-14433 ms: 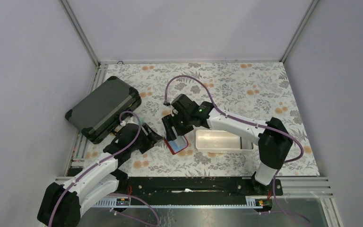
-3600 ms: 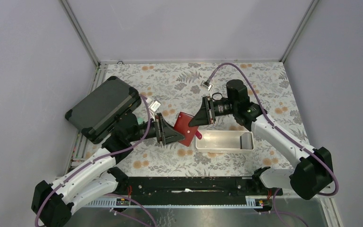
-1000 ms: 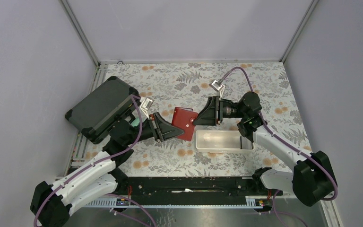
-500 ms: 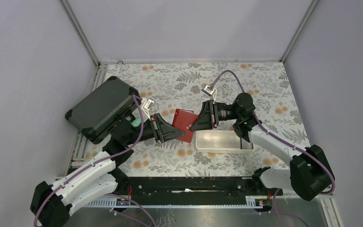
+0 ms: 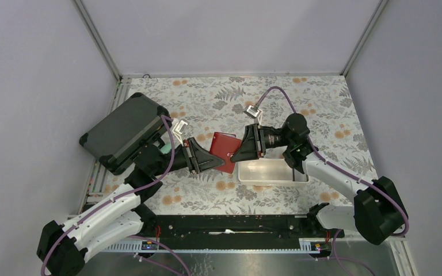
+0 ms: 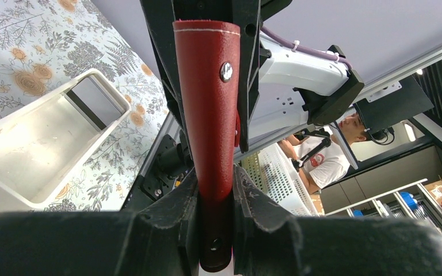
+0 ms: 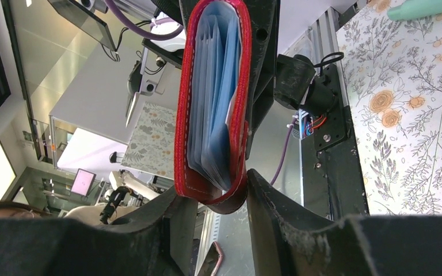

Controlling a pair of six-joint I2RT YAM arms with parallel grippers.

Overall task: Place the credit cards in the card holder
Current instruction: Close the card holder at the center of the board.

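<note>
Holds wallet [image 5: 225, 150] off the mat [image 5: 299, 103] between both grippers, with case [image 5: 124, 132] to the left and tray [image 5: 299, 172] just to the right. Grips one end of wallet with left gripper [image 6: 216, 190], fingers [image 6: 253, 201] pressed tight on both red faces. Shows metal snap [image 6: 226, 71] on the face turned toward left wrist camera. Takes the opposite end with right gripper [image 7: 213, 198], one finger touching each outer face, closed on wallet. Carries wallet roughly flat, stretched between the two grippers, touching neither tray nor mat. Contains light blue plastic card sleeves, stacked side by side between the red covers, edges visible from right wrist. Cannot tell from any view whether a yellow-brown card sits among them.
</note>
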